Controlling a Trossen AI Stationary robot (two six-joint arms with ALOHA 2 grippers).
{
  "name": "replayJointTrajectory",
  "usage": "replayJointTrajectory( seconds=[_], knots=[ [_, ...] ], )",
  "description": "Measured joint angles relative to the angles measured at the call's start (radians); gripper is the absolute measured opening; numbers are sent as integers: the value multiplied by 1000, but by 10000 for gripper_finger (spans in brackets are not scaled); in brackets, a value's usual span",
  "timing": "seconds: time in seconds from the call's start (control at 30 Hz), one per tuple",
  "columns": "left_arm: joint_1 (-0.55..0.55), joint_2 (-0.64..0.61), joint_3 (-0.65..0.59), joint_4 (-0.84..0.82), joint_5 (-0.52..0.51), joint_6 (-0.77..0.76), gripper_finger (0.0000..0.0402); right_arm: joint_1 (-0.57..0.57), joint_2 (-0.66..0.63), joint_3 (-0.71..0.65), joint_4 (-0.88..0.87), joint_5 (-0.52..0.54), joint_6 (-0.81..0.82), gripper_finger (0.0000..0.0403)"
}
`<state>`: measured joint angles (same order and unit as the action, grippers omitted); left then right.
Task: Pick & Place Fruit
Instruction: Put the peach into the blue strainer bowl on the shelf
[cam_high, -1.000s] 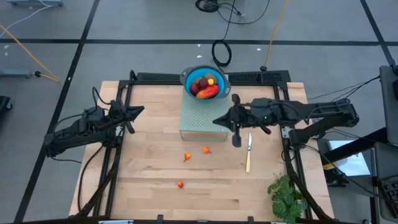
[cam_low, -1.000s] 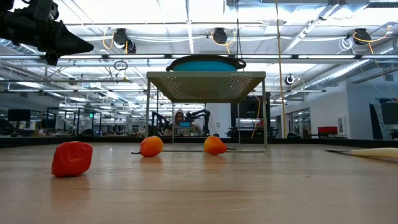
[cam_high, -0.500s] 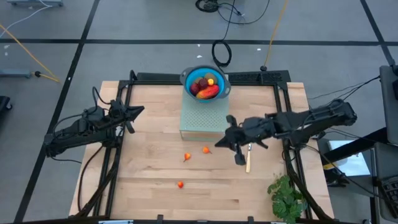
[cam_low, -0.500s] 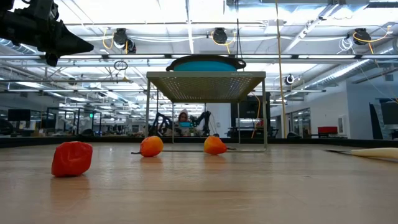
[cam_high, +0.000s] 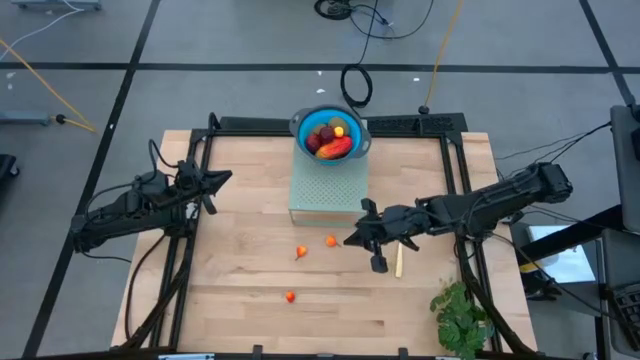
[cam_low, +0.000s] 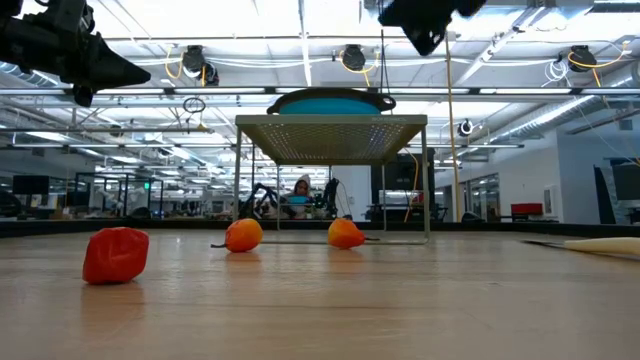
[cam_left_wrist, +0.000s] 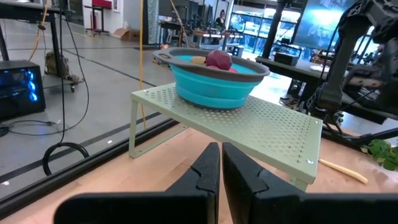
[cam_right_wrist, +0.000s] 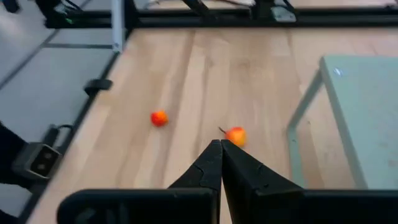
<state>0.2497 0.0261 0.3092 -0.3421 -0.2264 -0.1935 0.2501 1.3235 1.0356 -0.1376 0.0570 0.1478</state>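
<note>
The right gripper (cam_high: 349, 241) has swung away from the green perforated stand (cam_high: 325, 188) and come down toward the near side, and now hangs just right of the nearest small orange fruit (cam_high: 331, 241), its fingers pressed together and empty. That reads as the approach for the next pick; the fingers must spread before they can take the piece. A second orange fruit (cam_high: 300, 252) lies just left of the first, and a red one (cam_high: 290, 296) nearer still. The blue bowl (cam_high: 301, 127) on the stand already holds the mango (cam_high: 335, 147) and darker fruit. The knife (cam_high: 399, 262) lies under the right arm. The left gripper (cam_high: 226, 177) waits at the table's left, fingers pressed together.
</note>
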Motion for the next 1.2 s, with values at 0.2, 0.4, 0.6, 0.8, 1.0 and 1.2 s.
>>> replayJointTrajectory(
  seconds=[0.2, 0.4, 0.6, 0.8, 1.0, 1.2],
  knots=[
    [0, 0, 0, -7, -2, 1, 17, -2, 53, -11, -8, 23, -3, 2],
    [0, 0, 0, -7, -2, 1, 17, -2, 140, -12, -3, 21, 31, 2],
    [0, 0, 0, -7, -2, 3, 17, -2, 184, -12, -10, 21, 82, 2],
    [0, 0, 0, -14, -2, 4, 17, -2, 218, -10, -29, 50, 121, 2],
    [0, 0, 0, -59, -1, 0, 17, 7, 288, 16, -81, 52, 187, 1],
    [0, 0, 0, -90, 11, -3, 17, 34, 376, 56, -73, 96, 220, 0]
  ],
)
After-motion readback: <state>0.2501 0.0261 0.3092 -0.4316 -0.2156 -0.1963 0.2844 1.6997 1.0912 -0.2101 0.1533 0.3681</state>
